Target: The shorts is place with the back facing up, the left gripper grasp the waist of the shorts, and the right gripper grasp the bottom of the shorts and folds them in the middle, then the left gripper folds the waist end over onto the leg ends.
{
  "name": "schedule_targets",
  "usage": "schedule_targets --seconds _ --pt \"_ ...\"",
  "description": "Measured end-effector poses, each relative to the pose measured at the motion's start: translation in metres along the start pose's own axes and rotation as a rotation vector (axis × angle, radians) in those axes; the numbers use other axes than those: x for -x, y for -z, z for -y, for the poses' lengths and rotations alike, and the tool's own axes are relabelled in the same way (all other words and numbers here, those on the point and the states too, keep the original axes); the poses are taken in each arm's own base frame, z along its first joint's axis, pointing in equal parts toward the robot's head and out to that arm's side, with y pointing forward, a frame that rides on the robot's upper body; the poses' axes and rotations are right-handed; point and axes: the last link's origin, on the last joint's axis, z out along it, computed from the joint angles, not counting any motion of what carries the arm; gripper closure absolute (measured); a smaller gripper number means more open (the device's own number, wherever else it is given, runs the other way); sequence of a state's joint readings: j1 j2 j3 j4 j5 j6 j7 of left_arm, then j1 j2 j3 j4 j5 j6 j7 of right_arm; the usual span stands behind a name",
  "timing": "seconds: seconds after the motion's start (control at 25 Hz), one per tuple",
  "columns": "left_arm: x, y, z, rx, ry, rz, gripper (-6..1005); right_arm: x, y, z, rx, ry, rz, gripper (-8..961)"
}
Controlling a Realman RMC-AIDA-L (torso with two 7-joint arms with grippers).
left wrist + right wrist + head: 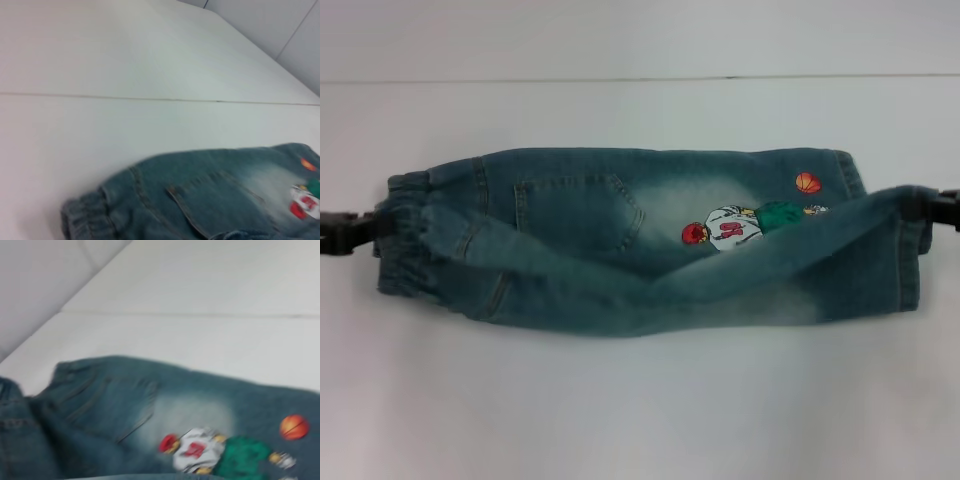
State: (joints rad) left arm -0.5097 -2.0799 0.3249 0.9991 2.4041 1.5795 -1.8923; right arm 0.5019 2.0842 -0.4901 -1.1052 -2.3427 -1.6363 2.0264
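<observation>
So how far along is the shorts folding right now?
Both ends are gripped: left gripper at the elastic waist, right gripper at the leg end. The lengthwise fold is under way, with one half of the denim shorts lifted across the other. Folding waist onto legs remains.

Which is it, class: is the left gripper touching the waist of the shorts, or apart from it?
Touching. In the head view the left gripper meets the elastic waist of the shorts, and the fabric there is lifted and pulled toward it.

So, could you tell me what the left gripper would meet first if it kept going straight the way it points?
The left gripper points rightward and is already at the shorts, at the elastic waistband; going on, it would push into that denim.
</observation>
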Motion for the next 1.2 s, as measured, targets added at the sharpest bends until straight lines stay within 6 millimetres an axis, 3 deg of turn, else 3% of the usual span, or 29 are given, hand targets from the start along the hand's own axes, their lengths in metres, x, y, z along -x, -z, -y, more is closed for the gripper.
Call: schedule_targets --seconds 0.4,0.76,1.2 --pt "-0.026 -0.032 0.009 -0.145 -0.017 -0.038 948 0.006 -0.018 0.033 -0.174 -0.055 0.109 937" --pt "-0.033 -0.055 0.005 -0.172 -0.053 -0.028 948 0.023 -0.038 0.029 -0.182 0.015 0.112 937" --pt "-0.038 -0.058 0.010 -0.226 -0.051 -0.051 926 0.035 -0.059 0.032 -0.239 0.065 0.083 933"
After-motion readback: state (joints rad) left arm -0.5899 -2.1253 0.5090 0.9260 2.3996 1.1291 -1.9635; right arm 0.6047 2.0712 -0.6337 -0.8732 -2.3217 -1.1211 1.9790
